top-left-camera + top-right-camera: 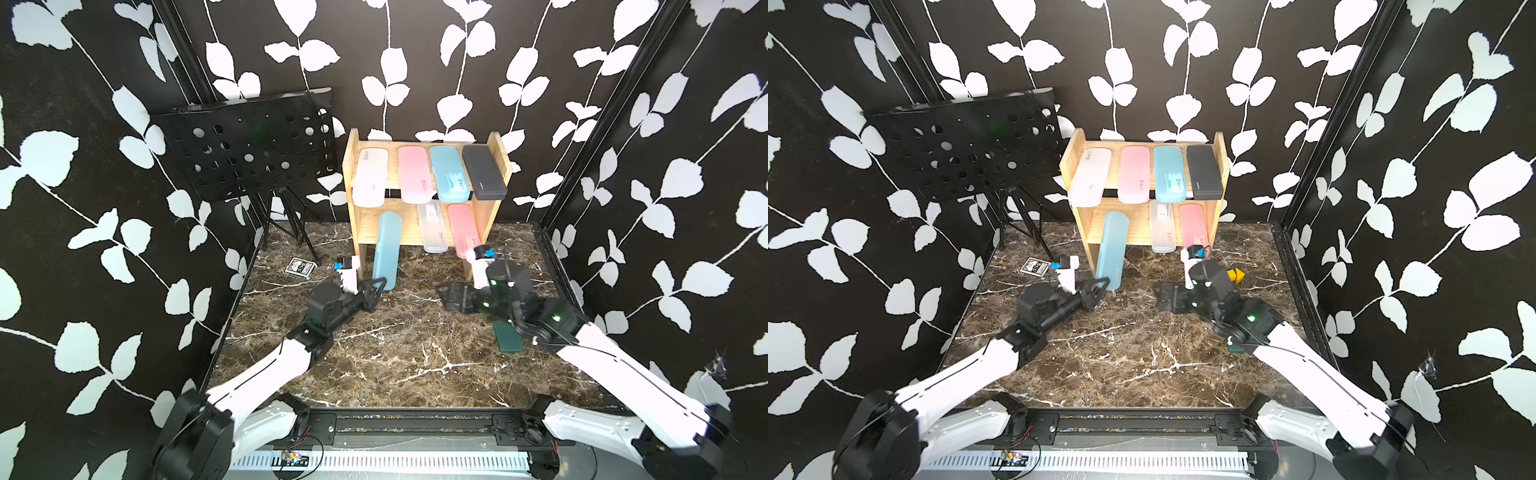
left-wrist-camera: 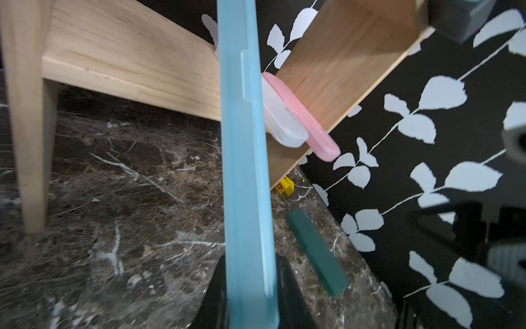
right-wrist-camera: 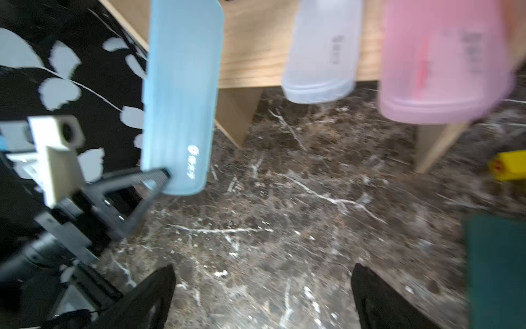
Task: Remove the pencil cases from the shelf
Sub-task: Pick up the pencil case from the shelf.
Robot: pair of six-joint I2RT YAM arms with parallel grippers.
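The left pincer (image 1: 380,286) pinched the light blue case (image 1: 386,245), which stuck out of the shelf (image 1: 409,228). It needed pulling clear. The right pincer (image 1: 445,296) stood spread, empty.

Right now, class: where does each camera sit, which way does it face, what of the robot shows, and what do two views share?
Top views: high at the front, looking down at the two-tier bamboo-wood shelf; both arms show.
Left wrist: low, sighting along the light blue plastic pencil case; left fingers grip it.
Right wrist: low, facing the shelf front; open right fingers show.
Shared: both wrists see the dark green plastic case.
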